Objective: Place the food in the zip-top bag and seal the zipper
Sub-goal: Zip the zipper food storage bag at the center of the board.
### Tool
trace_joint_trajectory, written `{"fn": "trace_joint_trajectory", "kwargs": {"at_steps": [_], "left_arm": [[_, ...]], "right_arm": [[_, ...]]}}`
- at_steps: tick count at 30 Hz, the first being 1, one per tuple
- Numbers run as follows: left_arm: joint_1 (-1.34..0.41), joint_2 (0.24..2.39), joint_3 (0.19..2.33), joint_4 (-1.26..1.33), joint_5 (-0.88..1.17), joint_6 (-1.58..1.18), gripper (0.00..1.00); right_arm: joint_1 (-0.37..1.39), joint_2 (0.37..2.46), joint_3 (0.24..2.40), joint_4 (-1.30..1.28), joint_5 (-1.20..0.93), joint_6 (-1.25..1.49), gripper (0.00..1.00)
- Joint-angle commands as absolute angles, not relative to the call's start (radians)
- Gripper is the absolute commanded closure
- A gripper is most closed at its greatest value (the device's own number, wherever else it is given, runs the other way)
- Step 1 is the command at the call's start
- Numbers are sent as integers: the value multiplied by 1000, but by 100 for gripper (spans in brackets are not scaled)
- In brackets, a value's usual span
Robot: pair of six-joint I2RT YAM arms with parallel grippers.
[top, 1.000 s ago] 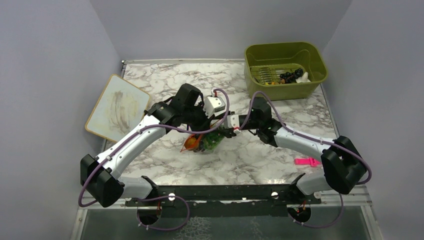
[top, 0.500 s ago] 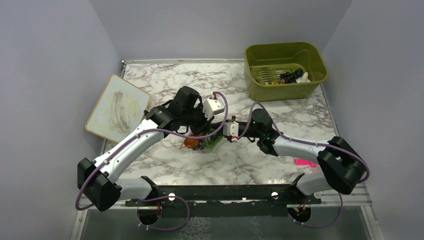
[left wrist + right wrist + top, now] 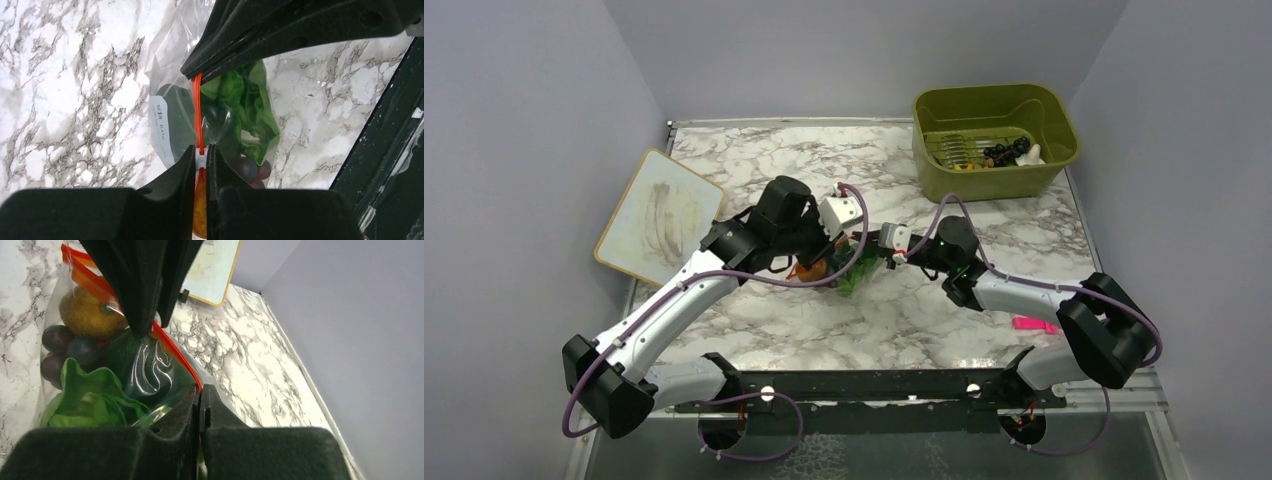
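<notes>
- The left gripper (image 3: 829,262) and the right gripper (image 3: 876,256) meet over the middle of the marble table (image 3: 904,320), tips pointing at each other
- The zip-top bag (image 3: 844,272) sits between them, touching both tips; how tightly the fingers close cannot be judged from above
- Inside the bag, an orange piece (image 3: 809,268) shows beside the left gripper and green lettuce (image 3: 857,277) just beside the right gripper
- An olive-green bin (image 3: 984,185) stands well beyond the right gripper, with small dark items inside
- A pink clip (image 3: 1029,324) lies well behind the right gripper, by its arm
- A white board (image 3: 659,215) lies well out to the left gripper's outer side
</notes>
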State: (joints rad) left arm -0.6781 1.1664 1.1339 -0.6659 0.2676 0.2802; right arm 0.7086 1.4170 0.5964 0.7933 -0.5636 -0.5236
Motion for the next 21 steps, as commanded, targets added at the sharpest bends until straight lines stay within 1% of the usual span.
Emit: {"fn": "trace_joint_trajectory", "kwargs": {"at_steps": [1, 9, 21], "left_arm": [[-675, 1091, 1131, -787, 225, 269, 100], [-676, 1058, 1123, -808, 195, 251, 100], [-676, 1014, 1113, -850, 178, 208, 100]], "right_arm": [[619, 1400, 583, 758, -374, -484, 99], [553, 1378, 555, 731, -385, -470, 99], [517, 1397, 530, 748, -385, -449, 99]]}}
